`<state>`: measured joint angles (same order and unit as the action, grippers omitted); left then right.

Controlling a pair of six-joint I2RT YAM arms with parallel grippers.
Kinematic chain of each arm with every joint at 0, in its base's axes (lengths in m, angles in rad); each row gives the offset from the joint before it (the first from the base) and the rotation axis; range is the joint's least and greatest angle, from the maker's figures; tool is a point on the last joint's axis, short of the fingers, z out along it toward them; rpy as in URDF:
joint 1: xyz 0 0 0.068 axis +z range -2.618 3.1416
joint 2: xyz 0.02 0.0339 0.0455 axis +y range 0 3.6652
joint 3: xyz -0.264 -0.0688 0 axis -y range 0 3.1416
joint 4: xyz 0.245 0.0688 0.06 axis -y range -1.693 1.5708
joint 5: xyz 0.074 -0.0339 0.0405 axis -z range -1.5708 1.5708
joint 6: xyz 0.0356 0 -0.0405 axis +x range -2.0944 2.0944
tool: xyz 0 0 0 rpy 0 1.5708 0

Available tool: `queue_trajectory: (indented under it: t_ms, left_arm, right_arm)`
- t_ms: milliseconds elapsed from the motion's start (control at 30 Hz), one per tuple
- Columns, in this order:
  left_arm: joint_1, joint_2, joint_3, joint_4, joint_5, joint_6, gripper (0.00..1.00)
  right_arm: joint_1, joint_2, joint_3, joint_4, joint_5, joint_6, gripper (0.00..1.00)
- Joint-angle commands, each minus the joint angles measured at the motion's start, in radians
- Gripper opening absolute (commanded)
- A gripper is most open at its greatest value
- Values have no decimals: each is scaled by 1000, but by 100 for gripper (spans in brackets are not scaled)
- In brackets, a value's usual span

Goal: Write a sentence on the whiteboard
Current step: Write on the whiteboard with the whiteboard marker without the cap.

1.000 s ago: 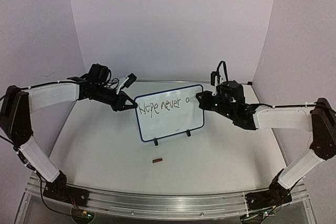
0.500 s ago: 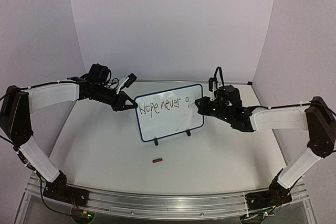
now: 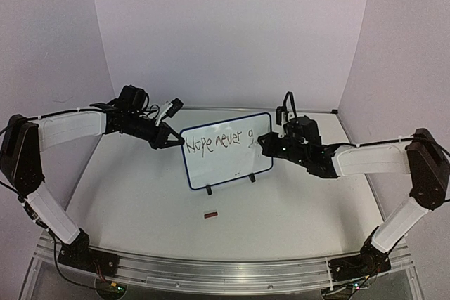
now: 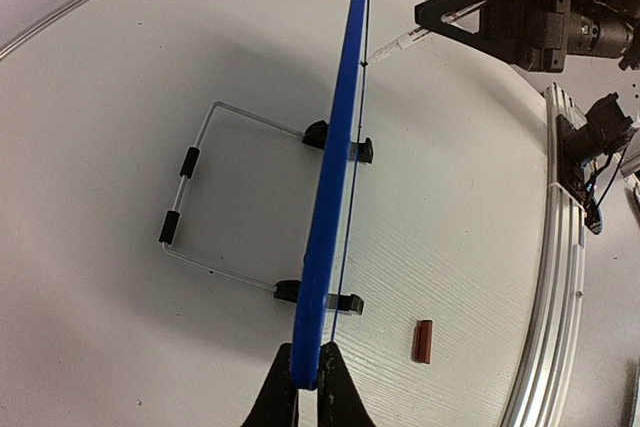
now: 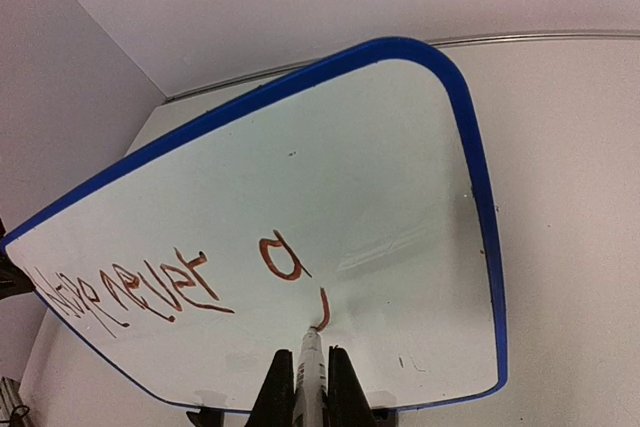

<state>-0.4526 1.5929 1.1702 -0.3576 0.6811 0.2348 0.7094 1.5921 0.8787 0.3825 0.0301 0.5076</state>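
Note:
The whiteboard (image 3: 232, 163) stands upright on its black feet in the middle of the table, its blue frame edge-on in the left wrist view (image 4: 340, 147). My left gripper (image 3: 172, 140) (image 4: 308, 387) is shut on the frame's left edge. The sentence (image 3: 218, 142) (image 5: 150, 287) reads "Hope never" in reddish-brown strokes, followed by a "g" with its tail partly drawn. My right gripper (image 3: 266, 140) (image 5: 305, 377) is shut on a white marker (image 5: 311, 362) (image 4: 395, 45). The marker's tip touches the board at the end of that tail.
A small brown marker cap (image 3: 209, 214) (image 4: 423, 341) lies on the table in front of the board. A wire stand (image 4: 200, 197) juts out behind the board. An aluminium rail (image 3: 225, 272) runs along the near edge, and lilac walls close in the back and sides.
The right gripper has slid slightly left and down with the marker. The lone loop after "never" has gained a tail. The left arm and the board have not moved.

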Motion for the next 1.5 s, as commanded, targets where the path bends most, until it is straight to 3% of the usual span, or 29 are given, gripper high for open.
queue_trajectory:
  t_ms: [0, 367, 1467]
  left_arm:
    - [-5, 19, 4, -24, -72, 50, 0]
    - [-6, 18, 3, -23, -72, 49, 0]
    - [-6, 23, 3, -24, -72, 51, 0]
  right_arm:
    - [7, -28, 21, 70, -8, 26, 0]
    - [7, -192, -40, 48, 84, -1, 0]
    - [7, -53, 79, 5, 136, -66, 0]
